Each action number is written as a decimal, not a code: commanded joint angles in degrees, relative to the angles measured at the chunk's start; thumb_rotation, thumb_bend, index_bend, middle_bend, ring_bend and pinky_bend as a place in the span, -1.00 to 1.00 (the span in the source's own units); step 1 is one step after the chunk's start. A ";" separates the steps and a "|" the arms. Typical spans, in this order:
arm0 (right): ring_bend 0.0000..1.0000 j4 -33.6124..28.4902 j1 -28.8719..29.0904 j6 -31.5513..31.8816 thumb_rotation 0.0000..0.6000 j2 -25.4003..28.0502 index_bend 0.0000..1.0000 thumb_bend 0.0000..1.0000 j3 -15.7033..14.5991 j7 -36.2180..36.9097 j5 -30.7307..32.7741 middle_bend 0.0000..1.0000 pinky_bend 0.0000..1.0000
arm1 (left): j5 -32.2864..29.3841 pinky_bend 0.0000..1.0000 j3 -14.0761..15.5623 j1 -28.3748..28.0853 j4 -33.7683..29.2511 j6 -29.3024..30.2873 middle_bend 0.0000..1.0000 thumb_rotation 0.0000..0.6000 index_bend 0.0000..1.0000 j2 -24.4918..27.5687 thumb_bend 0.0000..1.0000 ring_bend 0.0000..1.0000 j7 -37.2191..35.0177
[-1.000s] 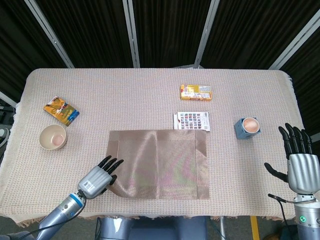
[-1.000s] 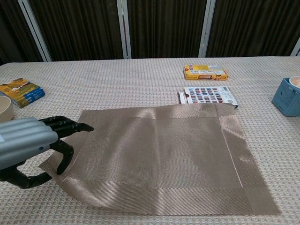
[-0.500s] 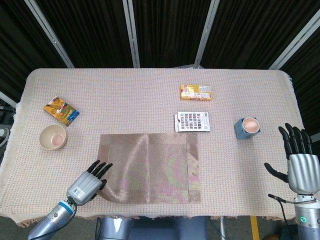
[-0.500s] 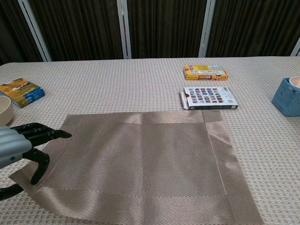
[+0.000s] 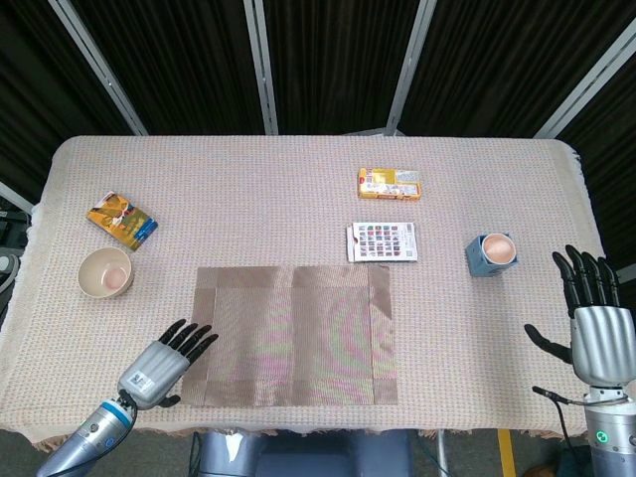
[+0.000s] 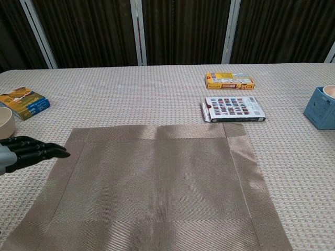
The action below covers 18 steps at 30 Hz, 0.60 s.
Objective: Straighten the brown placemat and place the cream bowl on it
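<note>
The brown placemat (image 5: 293,335) (image 6: 152,188) lies flat and square to the table's front edge, at the near middle. The cream bowl (image 5: 105,272) (image 6: 5,123) stands upright on the tablecloth to the left of the mat, apart from it. My left hand (image 5: 161,355) (image 6: 29,151) hovers just off the mat's left edge with fingers spread and nothing in it. My right hand (image 5: 593,323) is raised at the far right, palm flat, fingers apart and empty; the chest view does not show it.
A colourful packet (image 5: 121,221) lies behind the bowl. An orange box (image 5: 389,183) and a patterned box (image 5: 382,241) sit behind the mat's right corner. A blue cup (image 5: 491,254) stands at the right.
The mat slid left and toward the front edge and flattened out. My left hand let go of its left corner and drew back off the mat. The right hand stayed still.
</note>
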 commanded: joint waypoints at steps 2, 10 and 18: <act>-1.00 -0.16 -0.03 -0.01 1.00 -0.02 -1.00 -1.00 -0.09 -0.07 -0.26 -1.00 -1.00 | 1.85 -1.00 -1.69 1.37 -0.75 4.58 -1.00 1.00 -1.00 3.54 -1.00 -1.00 -4.29; -1.00 -0.63 -0.26 0.34 1.00 0.13 -1.00 -1.00 -0.14 -0.11 -0.86 -1.00 -1.00 | -3.26 -1.00 -7.53 2.80 5.81 8.21 -1.00 1.00 -1.00 5.64 -1.00 -1.00 -13.68; -1.00 -0.69 -0.34 0.21 1.00 0.21 -1.00 -1.00 -0.15 -0.06 -1.03 -1.00 -1.00 | -8.20 -1.00 -11.84 2.27 27.59 2.94 -1.00 1.00 -0.89 -3.28 -1.00 -1.00 -25.48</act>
